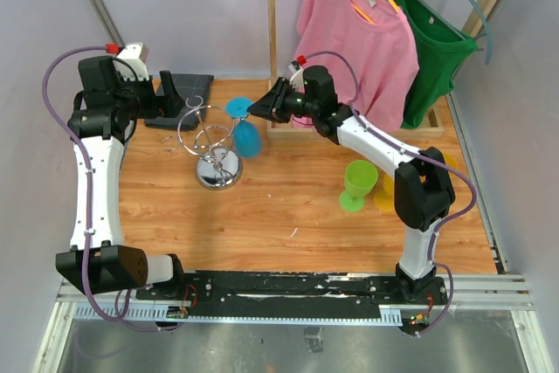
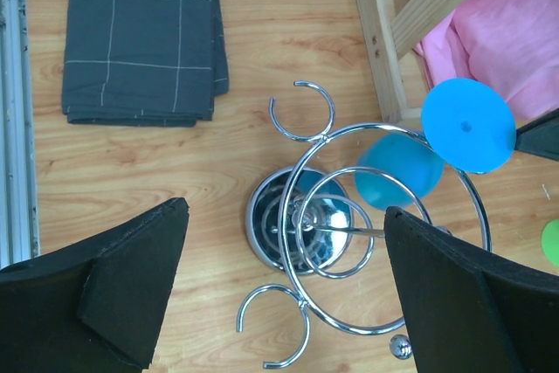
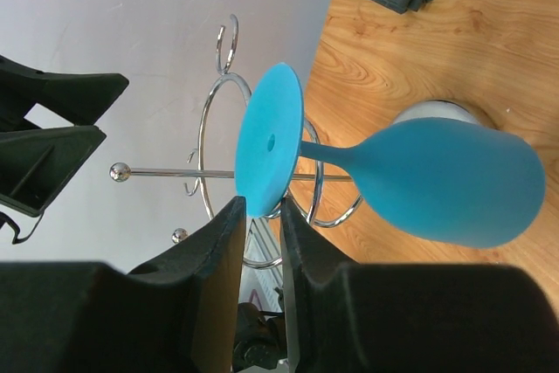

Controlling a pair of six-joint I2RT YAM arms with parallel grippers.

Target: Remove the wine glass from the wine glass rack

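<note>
We see the wine glass rack (image 1: 217, 153) standing on the wooden table (image 1: 288, 216), left of the middle, with its domed chrome base on the boards and its wire loops rising above it. The blue wine glass (image 1: 247, 137) hangs upside down on the right side of the rack. Its round foot is uppermost, its stem passes through a wire loop, and its bowl hangs below, just beside the base.

The right gripper (image 3: 262, 211) reaches in from the right. Its jaws are drawn narrow on the rim of the foot, one finger (image 3: 223, 246) on each face of the blue disc. The glass is still on the rack.

The left gripper (image 2: 286, 209) hangs over the rack with its jaws spread wide. It holds nothing, and through the gap we look straight down onto the loops and the base.

Beyond the rack, at the far left of the table, lies a folded dark cloth (image 2: 140, 37). Well apart on the right, a green glass (image 1: 358, 183) stands upright with a yellow glass (image 1: 389, 194) just beside it, partly hidden by the right arm. At the far edge a wooden clothes rack (image 1: 272, 32) carries a pink shirt (image 1: 358, 41) and a green shirt (image 1: 432, 41) on hangers.
</note>
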